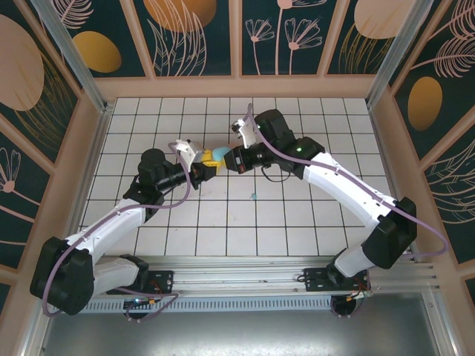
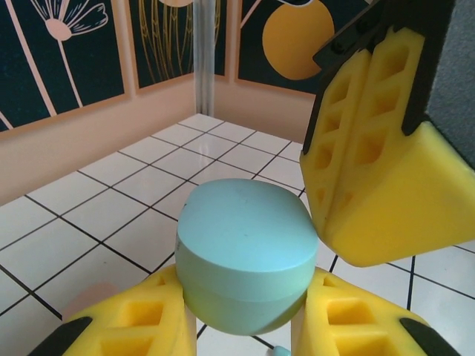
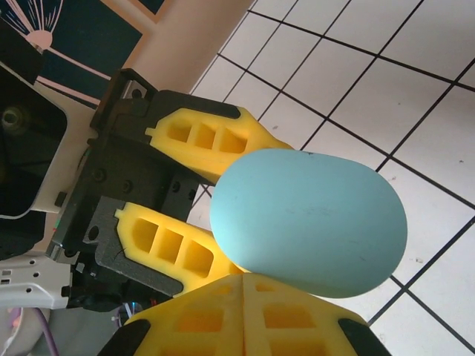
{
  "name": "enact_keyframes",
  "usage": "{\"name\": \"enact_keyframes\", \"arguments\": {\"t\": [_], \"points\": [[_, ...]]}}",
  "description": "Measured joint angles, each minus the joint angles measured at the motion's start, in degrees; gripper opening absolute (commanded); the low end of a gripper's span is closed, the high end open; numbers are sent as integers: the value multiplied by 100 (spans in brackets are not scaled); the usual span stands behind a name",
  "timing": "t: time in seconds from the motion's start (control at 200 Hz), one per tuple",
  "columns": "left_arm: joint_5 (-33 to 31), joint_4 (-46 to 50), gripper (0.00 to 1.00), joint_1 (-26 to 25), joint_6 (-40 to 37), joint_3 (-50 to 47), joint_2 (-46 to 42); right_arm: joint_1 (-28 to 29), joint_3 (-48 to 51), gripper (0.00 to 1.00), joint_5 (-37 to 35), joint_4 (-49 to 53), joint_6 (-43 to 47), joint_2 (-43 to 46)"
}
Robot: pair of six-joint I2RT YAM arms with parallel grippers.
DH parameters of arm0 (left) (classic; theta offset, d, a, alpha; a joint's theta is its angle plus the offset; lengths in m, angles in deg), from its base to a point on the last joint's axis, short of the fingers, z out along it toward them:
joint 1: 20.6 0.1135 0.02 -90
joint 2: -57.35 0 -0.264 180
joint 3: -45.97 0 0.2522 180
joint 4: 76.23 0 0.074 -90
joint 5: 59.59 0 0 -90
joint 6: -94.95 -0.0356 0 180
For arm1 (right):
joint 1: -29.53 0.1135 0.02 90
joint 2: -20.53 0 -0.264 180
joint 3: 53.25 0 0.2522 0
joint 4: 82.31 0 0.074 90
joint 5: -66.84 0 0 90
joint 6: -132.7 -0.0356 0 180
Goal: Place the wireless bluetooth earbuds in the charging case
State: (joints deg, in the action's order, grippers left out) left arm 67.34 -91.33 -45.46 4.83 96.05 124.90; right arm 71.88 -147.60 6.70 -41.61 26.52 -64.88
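**Item 1: teal-blue rounded plastic charging case** (image 2: 245, 237). It is hanging in mid-air at the centre of the top view, clear of the white tiled surface (image 1: 297, 222). Judging by the seam around its middle, the lid is looking shut.

**Item 2: left gripper** (image 2: 245, 319). You are clamping it on the lower half of the case, with one yellow foam finger on each side along the bottom edge of the left wrist view.

**Item 3: right gripper** (image 3: 243, 293). Its jaws are pressing together with nothing between them. In the upper right of the left wrist view, the joined tips are sitting against the case's right edge, touching it or very nearly.

**Item 4: tiny teal-blue plastic earbud** (image 1: 254, 196). It is lying on the surface just below and right of centre in the top view, apart from both grippers and not in the case.

**Hazards, as judged from here:**
- The shell is smooth and curved, so closed tips pushing off the seam are likely to skid instead of lifting the lid.
- A sideways push risks twisting the case in your left hold or squeezing it out, because only its lower half is being held.
- A dropped case could knock the earbud away.
- The foam fingers are far broader than the earbud, so a careless pinch could flick it.
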Motion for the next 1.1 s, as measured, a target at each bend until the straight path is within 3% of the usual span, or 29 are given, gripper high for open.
{"name": "enact_keyframes", "arguments": {"t": [0.58,0.861,1.101], "points": [[177,-109,18,-4,85,0,0,-249,-201,6,-133,-57,160,96],[181,-122,18,-7,151,0,13,256,350,5,-127,-92,127,393],[146,-133,18,7,221,0,50,227,136,2,-286,4,216,136]]}}
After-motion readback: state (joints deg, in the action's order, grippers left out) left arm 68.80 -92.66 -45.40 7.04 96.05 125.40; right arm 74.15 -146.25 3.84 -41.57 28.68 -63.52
